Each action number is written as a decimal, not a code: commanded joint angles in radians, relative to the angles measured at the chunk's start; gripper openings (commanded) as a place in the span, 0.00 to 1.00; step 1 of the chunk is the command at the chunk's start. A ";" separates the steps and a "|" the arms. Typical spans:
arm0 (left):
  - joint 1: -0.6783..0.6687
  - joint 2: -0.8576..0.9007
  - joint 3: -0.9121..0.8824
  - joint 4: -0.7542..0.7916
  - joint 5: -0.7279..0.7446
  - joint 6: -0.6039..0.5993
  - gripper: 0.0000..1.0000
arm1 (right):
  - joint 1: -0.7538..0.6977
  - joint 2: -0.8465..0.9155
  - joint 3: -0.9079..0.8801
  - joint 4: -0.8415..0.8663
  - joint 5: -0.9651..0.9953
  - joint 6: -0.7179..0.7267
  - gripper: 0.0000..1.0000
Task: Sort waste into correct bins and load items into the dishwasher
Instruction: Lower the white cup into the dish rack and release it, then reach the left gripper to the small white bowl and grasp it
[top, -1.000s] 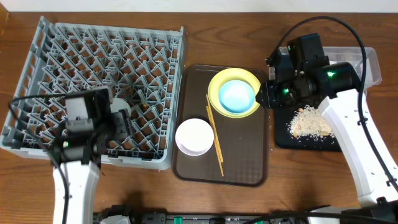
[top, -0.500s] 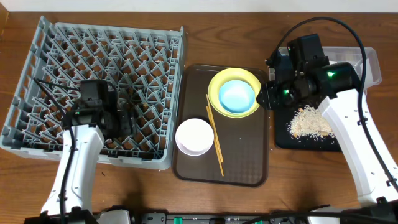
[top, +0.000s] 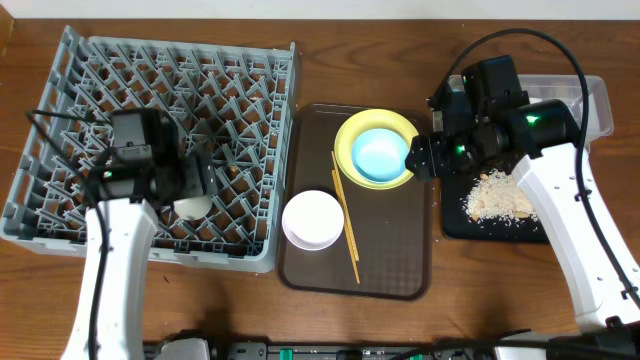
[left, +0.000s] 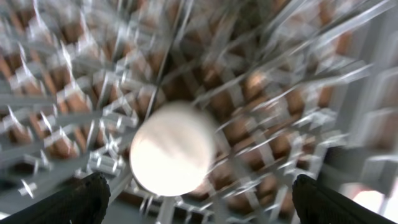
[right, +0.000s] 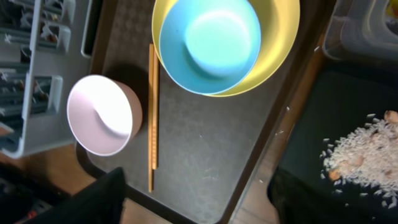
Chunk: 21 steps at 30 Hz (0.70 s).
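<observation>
Over the grey rack (top: 230, 70), my left gripper (left: 202, 200) spread wide above the white cup (left: 173, 149), right gripper (right: 198, 202) parted over the tray (right: 205, 155)

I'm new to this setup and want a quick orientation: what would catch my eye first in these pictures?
The big grey dish rack fills the table's left side, with a small white cup sitting among its pegs. In the middle, on a brown tray, a light-blue bowl sits in a yellow plate, near a white bowl and chopsticks. At right, pale rice scraps are heaped on a black tray.
</observation>
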 joint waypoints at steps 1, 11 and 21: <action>-0.058 -0.063 0.032 -0.002 0.109 -0.037 0.97 | -0.007 -0.010 0.019 -0.004 0.023 -0.035 0.73; -0.418 -0.024 0.020 -0.006 0.152 -0.060 0.97 | -0.120 -0.031 0.019 -0.022 0.266 0.349 0.99; -0.672 0.144 0.019 0.081 0.198 -0.055 0.97 | -0.134 -0.031 0.018 -0.034 0.251 0.327 0.99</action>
